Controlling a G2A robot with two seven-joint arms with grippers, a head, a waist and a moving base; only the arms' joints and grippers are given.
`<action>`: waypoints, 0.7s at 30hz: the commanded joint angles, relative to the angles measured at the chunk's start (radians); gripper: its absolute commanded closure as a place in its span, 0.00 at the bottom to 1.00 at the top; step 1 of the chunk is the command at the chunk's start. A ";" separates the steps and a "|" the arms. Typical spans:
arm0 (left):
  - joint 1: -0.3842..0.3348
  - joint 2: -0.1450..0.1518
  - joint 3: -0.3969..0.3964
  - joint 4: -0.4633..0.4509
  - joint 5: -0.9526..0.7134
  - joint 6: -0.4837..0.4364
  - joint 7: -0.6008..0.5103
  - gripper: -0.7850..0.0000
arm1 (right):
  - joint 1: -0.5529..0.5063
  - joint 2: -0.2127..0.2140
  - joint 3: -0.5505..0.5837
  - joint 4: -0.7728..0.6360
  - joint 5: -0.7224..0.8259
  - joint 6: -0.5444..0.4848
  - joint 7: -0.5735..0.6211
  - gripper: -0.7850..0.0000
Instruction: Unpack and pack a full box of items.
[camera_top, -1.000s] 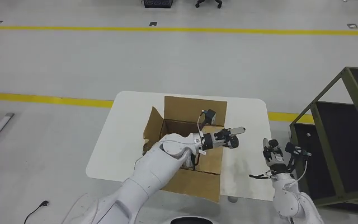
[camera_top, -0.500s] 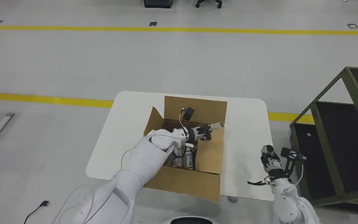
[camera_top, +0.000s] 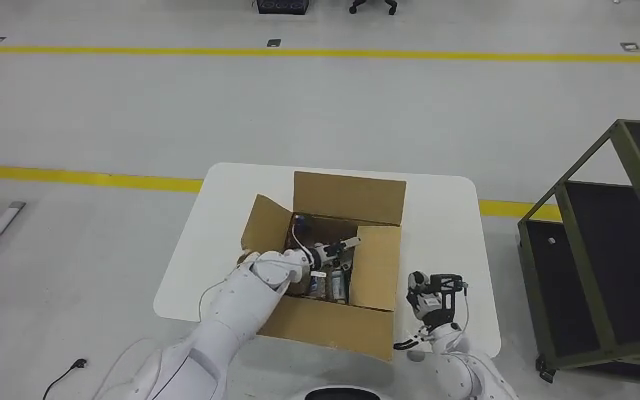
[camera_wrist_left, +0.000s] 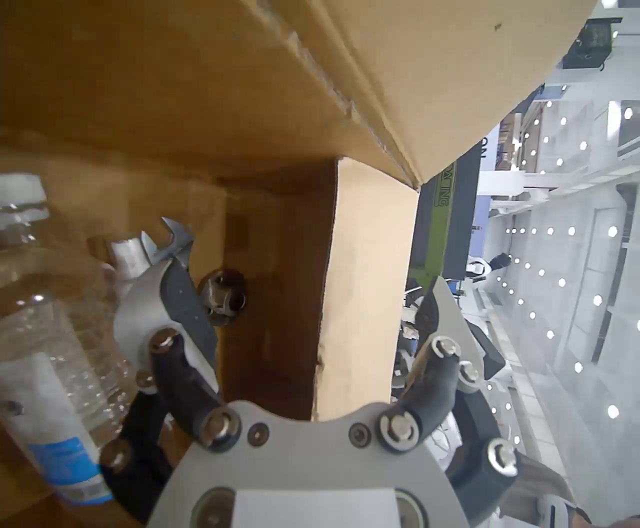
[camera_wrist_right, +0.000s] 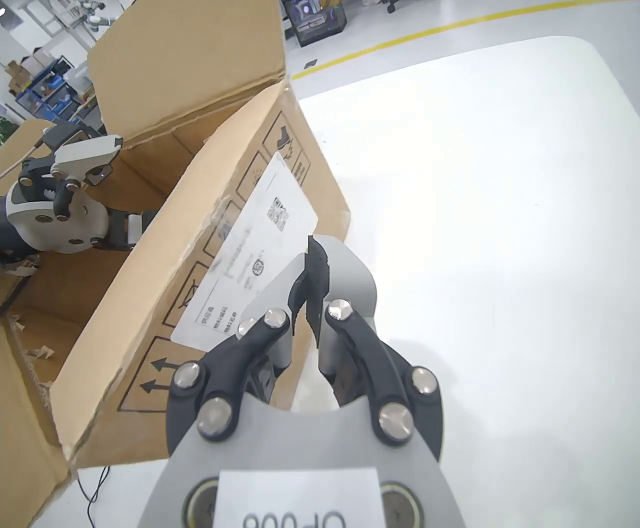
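Two grippers: left gripper (camera_top: 345, 244) spread wide, empty, in box (camera_top: 350, 195) mouth over bottles (camera_top: 331, 286). Right gripper (camera_wrist_right: 311, 272) pinched closed, empty, above table (camera_top: 440, 210) at box's 4 o'clock. Box mid-table, flaps open.

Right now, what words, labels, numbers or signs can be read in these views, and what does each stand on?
No text reads clearly.
On the cardboard box side: arrows and handling pictograms, no words.
On the white label stuck there: a square code; print too small.
On the tag of the right gripper: upside down, cut by the edge.
On the bottle: label blurred.
On the green sign: partly hidden.
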 joint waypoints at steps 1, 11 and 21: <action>0.024 0.001 -0.011 -0.031 -0.032 -0.006 -0.031 0.00 | 0.013 -0.002 -0.014 0.017 -0.005 -0.002 -0.005 1.00; 0.078 -0.002 -0.080 -0.141 -0.196 -0.025 -0.108 0.00 | 0.043 -0.011 -0.049 0.039 -0.004 0.004 -0.015 1.00; 0.095 0.009 -0.128 -0.283 -0.255 -0.017 -0.171 0.00 | 0.039 -0.010 -0.026 -0.005 0.016 0.022 -0.015 1.00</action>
